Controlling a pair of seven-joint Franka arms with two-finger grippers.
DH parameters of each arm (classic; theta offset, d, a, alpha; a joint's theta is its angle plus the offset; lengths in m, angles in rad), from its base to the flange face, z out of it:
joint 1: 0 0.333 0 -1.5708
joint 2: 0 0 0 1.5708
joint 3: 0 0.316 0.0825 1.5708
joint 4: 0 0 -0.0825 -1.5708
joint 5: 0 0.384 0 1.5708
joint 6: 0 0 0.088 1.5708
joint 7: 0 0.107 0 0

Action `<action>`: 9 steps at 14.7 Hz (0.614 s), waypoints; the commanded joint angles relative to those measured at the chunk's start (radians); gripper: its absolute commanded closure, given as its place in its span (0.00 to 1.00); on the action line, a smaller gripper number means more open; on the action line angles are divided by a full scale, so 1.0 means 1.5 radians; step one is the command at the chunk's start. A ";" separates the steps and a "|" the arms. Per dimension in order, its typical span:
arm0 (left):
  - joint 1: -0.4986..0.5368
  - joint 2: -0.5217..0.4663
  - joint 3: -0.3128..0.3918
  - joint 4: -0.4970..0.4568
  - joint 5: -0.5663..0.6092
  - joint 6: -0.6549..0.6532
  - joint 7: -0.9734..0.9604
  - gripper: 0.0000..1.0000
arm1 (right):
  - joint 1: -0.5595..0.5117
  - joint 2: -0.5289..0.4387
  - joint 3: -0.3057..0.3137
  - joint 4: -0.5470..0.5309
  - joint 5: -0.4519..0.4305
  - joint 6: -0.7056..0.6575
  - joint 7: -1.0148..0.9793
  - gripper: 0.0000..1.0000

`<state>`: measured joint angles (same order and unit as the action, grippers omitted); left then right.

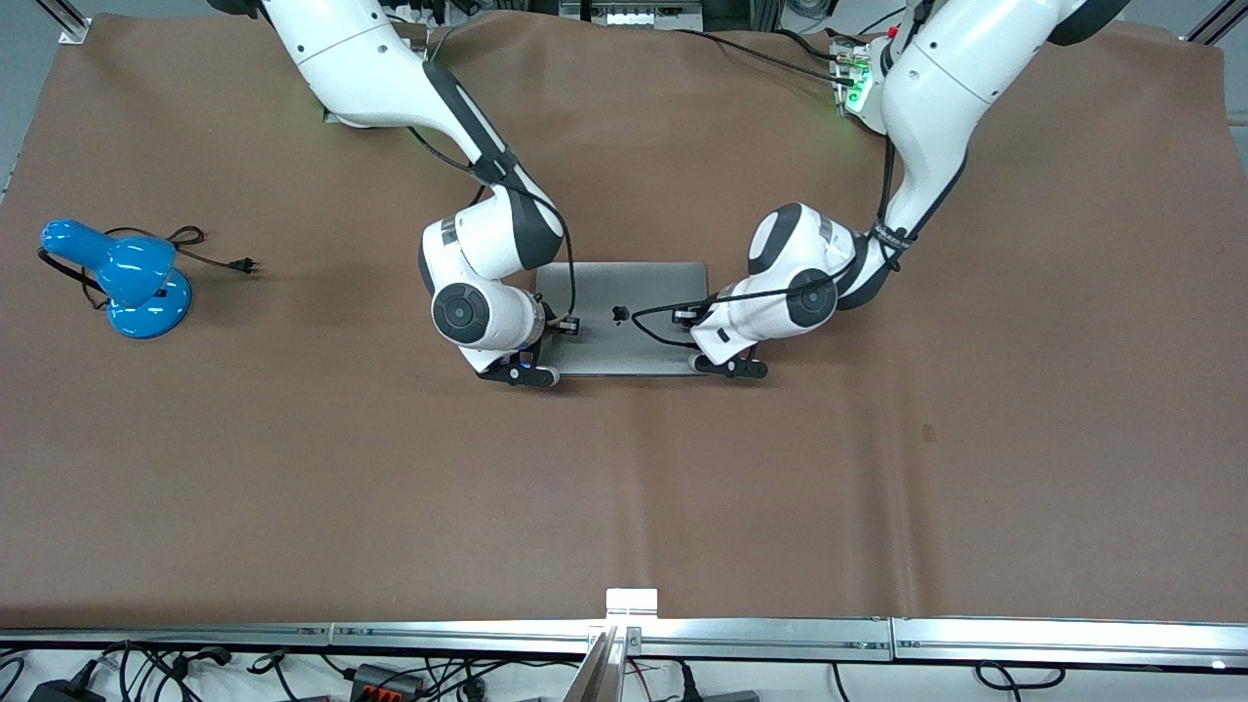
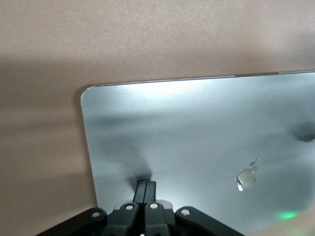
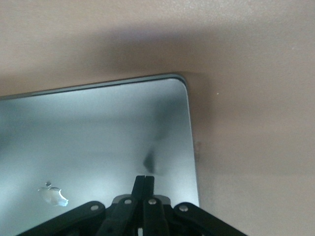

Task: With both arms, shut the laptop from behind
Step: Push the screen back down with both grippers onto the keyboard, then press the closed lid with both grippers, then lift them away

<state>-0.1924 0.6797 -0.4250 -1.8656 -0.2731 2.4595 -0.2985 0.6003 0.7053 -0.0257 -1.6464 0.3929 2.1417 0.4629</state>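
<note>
- The laptop (image 1: 624, 317) is seen lid-down, flat at table centre.
- Left gripper (image 2: 146, 189) and right gripper (image 3: 144, 184), fingers pressed together, are at the lid's left and right sides.
- Stiff, slippery metal is judged; pressing only.

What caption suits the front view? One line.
Both shut grippers, left and right, press the closed laptop lid.

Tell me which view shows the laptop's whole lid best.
The front view: the laptop lies shut on the table, both grippers over its left and right sides. The left wrist view shows one lid side under the left gripper, fingers together; the right wrist view likewise, the right gripper.
</note>
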 commanded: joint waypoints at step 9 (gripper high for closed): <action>0.044 -0.167 0.046 0.049 0.024 -0.251 -0.022 1.00 | 0.000 0.008 0.000 0.031 -0.039 -0.010 0.008 1.00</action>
<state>-0.1844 0.5486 -0.3647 -1.7928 -0.2719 2.2300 -0.3088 0.6022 0.7157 -0.0258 -1.6336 0.3606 2.1410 0.4629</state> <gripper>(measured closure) 0.991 0.991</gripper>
